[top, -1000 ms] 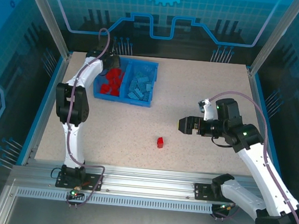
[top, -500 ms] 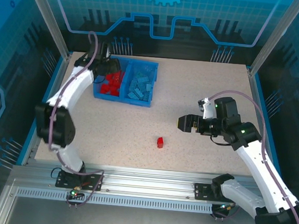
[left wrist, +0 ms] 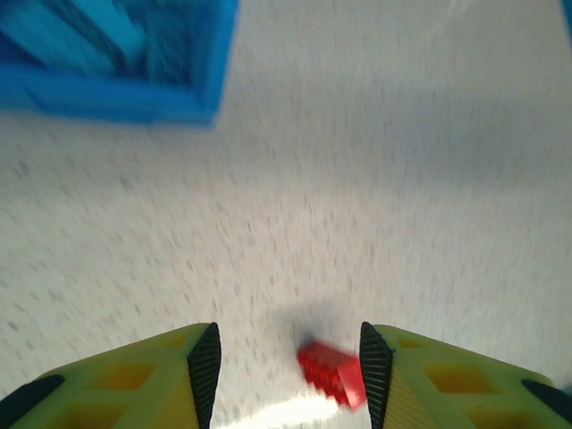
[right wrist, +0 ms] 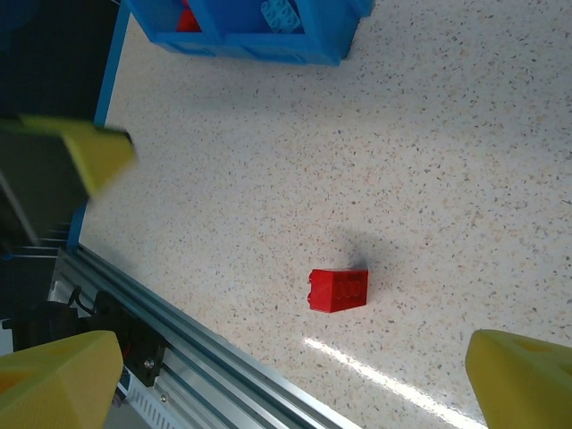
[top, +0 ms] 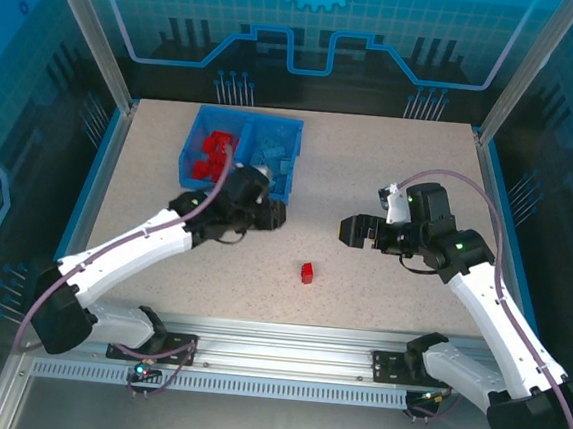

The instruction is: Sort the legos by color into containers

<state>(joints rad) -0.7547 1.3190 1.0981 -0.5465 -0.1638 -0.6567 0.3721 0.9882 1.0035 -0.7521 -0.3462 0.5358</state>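
Observation:
One red lego [top: 306,273] lies alone on the table, between the two arms. The blue tray [top: 250,116] at the back left holds red legos [top: 212,153] in its left container and light blue legos [top: 271,158] in its right one. My left gripper [top: 275,213] hovers just in front of the tray, open and holding nothing. In the blurred left wrist view, the red lego [left wrist: 332,374] lies on the table between the fingers, close to the right pad [left wrist: 374,375]. My right gripper [top: 348,232] is wide open, up and to the right of the lego [right wrist: 339,289].
The tray's corner [left wrist: 116,98] is at the upper left of the left wrist view, and its near wall [right wrist: 268,45] shows at the top of the right wrist view. An aluminium rail [top: 276,339] runs along the table's near edge. Blue walls enclose the table.
My left arm has swung away from the tray's left container, down and right over the table toward the lone red lego. The right arm has barely shifted.

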